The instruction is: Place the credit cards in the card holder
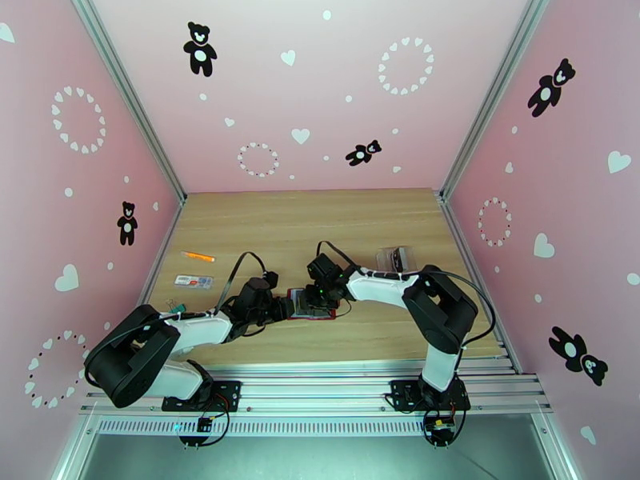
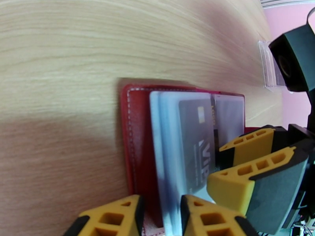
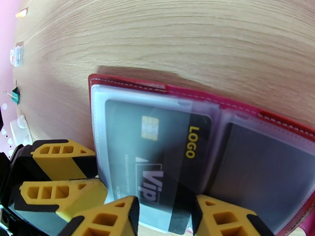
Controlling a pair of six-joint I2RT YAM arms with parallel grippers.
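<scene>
The dark-red card holder (image 1: 308, 306) lies open on the wooden table between both arms, its clear sleeves facing up (image 2: 136, 146) (image 3: 130, 85). A dark credit card (image 3: 157, 154) with a gold chip, "VIP" and "LOGO" print lies partly inside a sleeve (image 2: 195, 142). My right gripper (image 3: 165, 221) (image 1: 322, 293) is open over the card's near end, which sticks out between its yellow fingers (image 2: 244, 170). From the left, my left gripper (image 2: 161, 223) (image 1: 280, 307) pinches a raised clear sleeve page at the holder's edge, its fingers (image 3: 59, 170) close beside the right ones.
A clear plastic case (image 1: 396, 258) (image 2: 269, 71) stands behind the right arm. Near the left wall lie an orange pen (image 1: 198, 256), a white-and-red strip (image 1: 194, 281) and a green binder clip (image 1: 178, 307) (image 3: 15, 95). Pink walls close in three sides.
</scene>
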